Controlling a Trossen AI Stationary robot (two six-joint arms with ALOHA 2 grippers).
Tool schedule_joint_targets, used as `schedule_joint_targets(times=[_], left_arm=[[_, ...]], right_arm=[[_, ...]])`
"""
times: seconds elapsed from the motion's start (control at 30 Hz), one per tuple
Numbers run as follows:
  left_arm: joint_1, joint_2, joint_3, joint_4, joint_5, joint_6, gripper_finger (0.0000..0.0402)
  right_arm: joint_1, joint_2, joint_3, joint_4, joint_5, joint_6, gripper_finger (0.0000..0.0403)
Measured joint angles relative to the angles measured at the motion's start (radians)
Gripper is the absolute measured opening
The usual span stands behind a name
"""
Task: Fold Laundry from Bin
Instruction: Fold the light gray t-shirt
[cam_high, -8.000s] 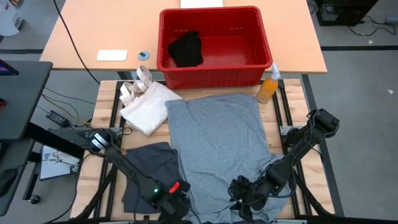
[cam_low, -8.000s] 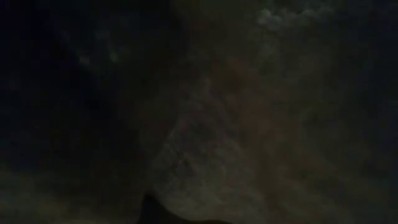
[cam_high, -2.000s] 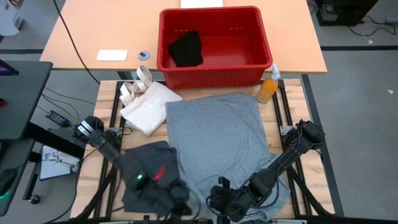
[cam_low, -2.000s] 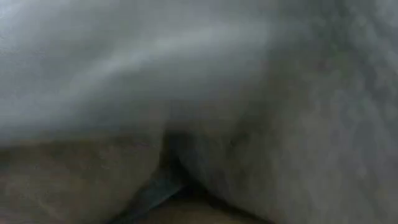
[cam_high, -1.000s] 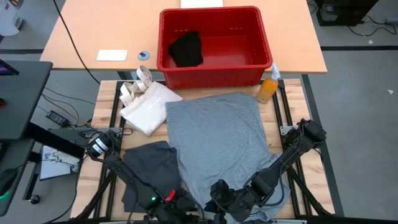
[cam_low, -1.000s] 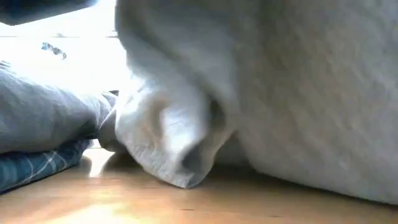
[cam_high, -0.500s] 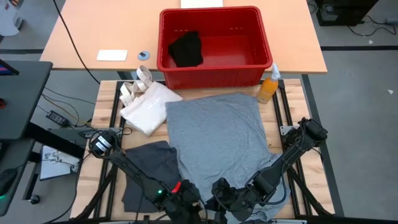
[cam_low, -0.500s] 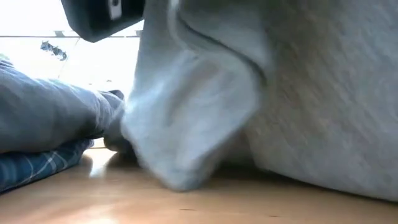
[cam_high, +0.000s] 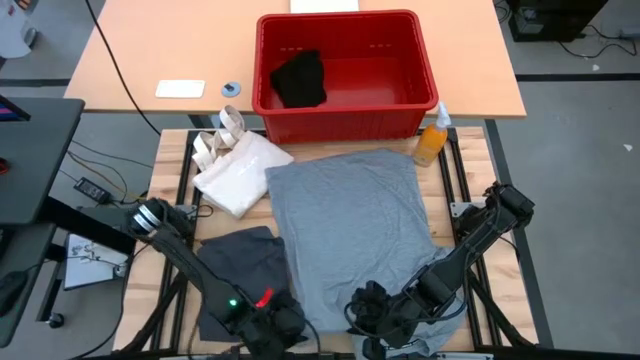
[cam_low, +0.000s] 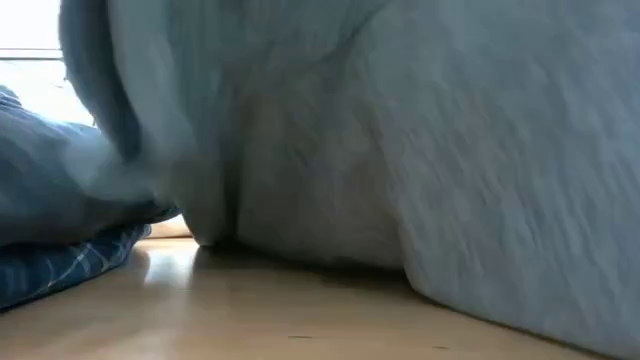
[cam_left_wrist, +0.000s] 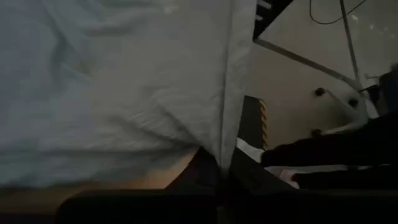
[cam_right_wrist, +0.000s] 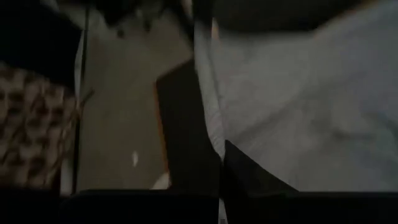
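A light grey piece (cam_high: 350, 225) of the laundry lies spread over the middle of the table, its near hem raised. My left gripper (cam_high: 280, 322) and my right gripper (cam_high: 372, 303) are both shut on that hem at the near edge. A dark charcoal piece (cam_high: 240, 270) lies flat to the left of it. The low view shows a plaid shirt (cam_low: 55, 268) lying on the tabletop under a blue-grey cloth (cam_low: 50, 200). The red bin (cam_high: 345, 75) stands at the far side with a black piece (cam_high: 300, 78) on its floor. My left gripper pinches the near hem (cam_left_wrist: 225, 143) of the light grey piece between its two fingers, toward the hem's left end, slanting down from the near side. The edge is raised off the table; the rest of the piece lies flat. My right gripper pinches the same hem (cam_right_wrist: 211, 134) toward its right end, between its two fingers, slanting down from the near side. The edge stands raised at the fingers and the cloth beyond lies on the table.
A cream tote bag (cam_high: 235, 165) lies at the far left of the table. An orange spray bottle (cam_high: 432, 138) stands beside the bin's right corner. A white card (cam_high: 180, 89) and a small ring (cam_high: 232, 89) lie on the desk behind.
My left gripper has risen with the near hem and shifted a little toward the table's left edge. In the low view the hanging fold of grey cloth has been drawn up and now fills most of the picture. My right gripper has moved slightly.
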Motion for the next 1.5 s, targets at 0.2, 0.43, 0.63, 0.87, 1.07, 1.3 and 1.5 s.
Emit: schedule_joint_targets(times=[0.2, 0.43, 0.63, 0.87, 1.07, 1.3, 1.5], left_arm=[[0.061, -0.098, 0.000, -0.012, -0.162, 0.218, 0.0007], [0.199, -0.110, 0.001, 0.129, -0.143, 0.554, 0.0007], [0.304, -0.077, 0.000, 0.248, -0.002, 0.598, 0.0007], [0.351, 0.046, 0.000, 0.401, 0.157, 0.651, 0.0007], [0.377, 0.085, 0.001, 0.467, 0.165, 0.690, 0.0007], [0.416, 0.090, 0.001, 0.568, 0.219, 0.828, 0.0007], [0.454, 0.141, 0.001, 0.722, 0.324, 0.913, 0.0007]], right_arm=[[0.000, 0.007, 0.000, 0.000, -0.103, 0.054, 0.0008], [0.029, -0.002, 0.000, -0.009, -0.092, 0.147, 0.0009], [0.075, -0.004, -0.001, -0.098, -0.077, 0.263, 0.0009], [0.116, -0.003, -0.001, -0.141, -0.079, 0.375, 0.0009], [0.163, -0.003, -0.001, -0.144, -0.016, 0.437, 0.0010], [0.227, -0.003, -0.001, -0.221, 0.069, 0.527, 0.0009], [0.238, -0.003, -0.001, -0.266, 0.060, 0.613, 0.0009]])
